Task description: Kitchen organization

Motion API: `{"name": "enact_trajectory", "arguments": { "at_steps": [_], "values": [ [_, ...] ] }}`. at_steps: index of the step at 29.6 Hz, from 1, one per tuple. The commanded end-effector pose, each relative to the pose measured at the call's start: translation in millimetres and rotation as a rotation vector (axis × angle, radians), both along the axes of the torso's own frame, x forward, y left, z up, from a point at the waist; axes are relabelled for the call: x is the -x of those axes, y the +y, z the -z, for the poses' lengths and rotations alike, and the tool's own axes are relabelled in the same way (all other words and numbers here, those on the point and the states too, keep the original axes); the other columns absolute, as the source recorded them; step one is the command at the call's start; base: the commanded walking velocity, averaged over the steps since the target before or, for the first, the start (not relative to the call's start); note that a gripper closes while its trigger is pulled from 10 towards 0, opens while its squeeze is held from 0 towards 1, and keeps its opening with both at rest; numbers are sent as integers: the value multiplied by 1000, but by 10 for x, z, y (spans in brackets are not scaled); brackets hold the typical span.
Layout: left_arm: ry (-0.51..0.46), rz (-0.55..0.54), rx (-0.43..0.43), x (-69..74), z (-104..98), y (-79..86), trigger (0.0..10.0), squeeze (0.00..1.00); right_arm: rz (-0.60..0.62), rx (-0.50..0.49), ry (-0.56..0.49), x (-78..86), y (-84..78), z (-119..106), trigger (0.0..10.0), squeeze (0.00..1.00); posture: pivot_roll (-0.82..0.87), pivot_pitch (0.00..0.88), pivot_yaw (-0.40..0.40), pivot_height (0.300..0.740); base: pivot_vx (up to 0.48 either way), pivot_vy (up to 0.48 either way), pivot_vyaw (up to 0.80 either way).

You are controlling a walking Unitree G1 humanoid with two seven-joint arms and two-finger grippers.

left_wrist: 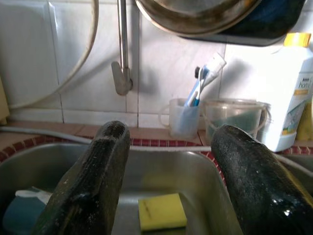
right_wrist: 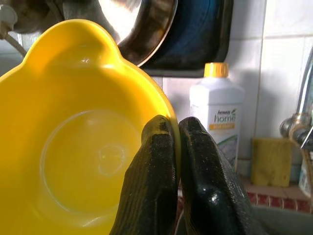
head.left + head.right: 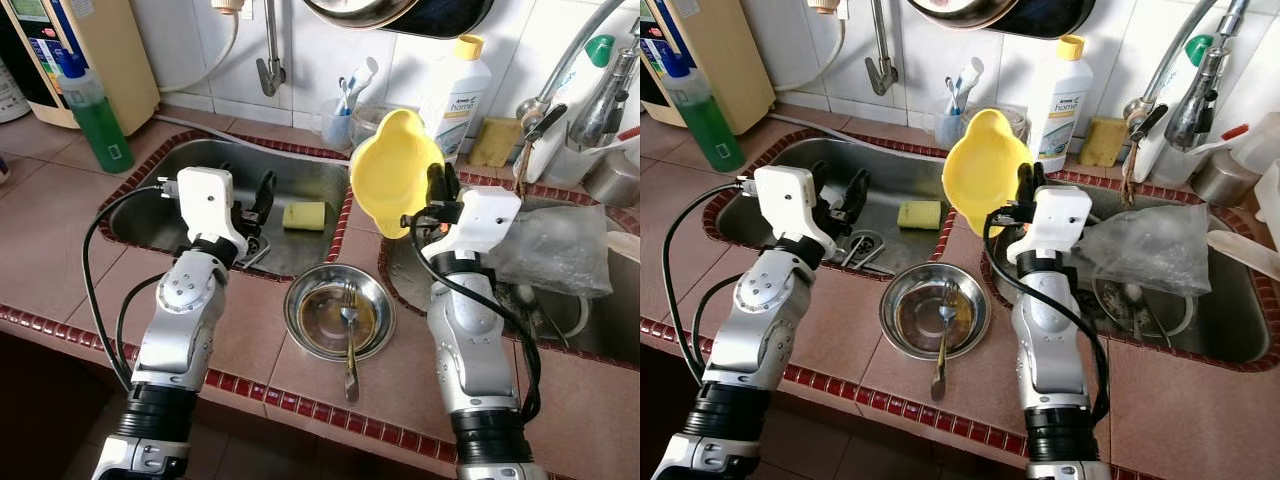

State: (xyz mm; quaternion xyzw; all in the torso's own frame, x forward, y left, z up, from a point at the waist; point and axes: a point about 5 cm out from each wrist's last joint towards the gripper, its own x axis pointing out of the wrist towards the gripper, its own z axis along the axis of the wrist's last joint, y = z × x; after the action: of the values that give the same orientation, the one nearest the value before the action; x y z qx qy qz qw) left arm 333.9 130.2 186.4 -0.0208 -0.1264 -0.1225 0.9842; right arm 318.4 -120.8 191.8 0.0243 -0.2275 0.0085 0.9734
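From my head camera, my right gripper (image 3: 441, 196) pinches the rim of the yellow bowl (image 3: 392, 172) and holds it up on edge over the tiled divider between the two sinks, hollow side turned toward me, which I judge keeps it clear of the crockery while I pick a spot for it. Below it, on the counter, sits the steel bowl (image 3: 339, 316) with a fork (image 3: 349, 335) lying in it, untouched. My left gripper (image 3: 256, 205) hangs over the left sink (image 3: 210, 165), fingers spread wide and empty, near the yellow sponge (image 3: 304, 215) on the basin floor. In the left wrist view, the two fingers (image 1: 95, 181) frame that sponge (image 1: 161, 211), probably the next thing to grab. In the right wrist view, my fingertips (image 2: 156, 161) close tight on the bowl's (image 2: 83, 147) thin rim, one inside, one outside; that narrow grip looks liable to slip.
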Motion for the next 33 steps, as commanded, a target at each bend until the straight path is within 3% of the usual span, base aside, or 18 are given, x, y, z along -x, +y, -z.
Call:
{"name": "enact_trajectory", "arguments": {
  "at_steps": [1, 7, 33],
  "values": [
    [-15, 15, 3, -12, -32, -11, 10000, 0, -3, 2, -34, -2, 30, -67, 10000, 0, -71, 5, 9, 740, 0, 0, 0],
    [-14, 17, -4, -68, -59, 11, 10000, 0, 3, 6, -25, -15, 40, -48, 10000, 0, -76, 0, 6, 740, 0, 49, 0],
    [-29, 32, -14, -79, -56, -43, 10000, 0, -26, 42, -33, -76, 83, -66, 10000, 0, -81, 0, -14, 740, 0, 370, 0]
  ]
}}
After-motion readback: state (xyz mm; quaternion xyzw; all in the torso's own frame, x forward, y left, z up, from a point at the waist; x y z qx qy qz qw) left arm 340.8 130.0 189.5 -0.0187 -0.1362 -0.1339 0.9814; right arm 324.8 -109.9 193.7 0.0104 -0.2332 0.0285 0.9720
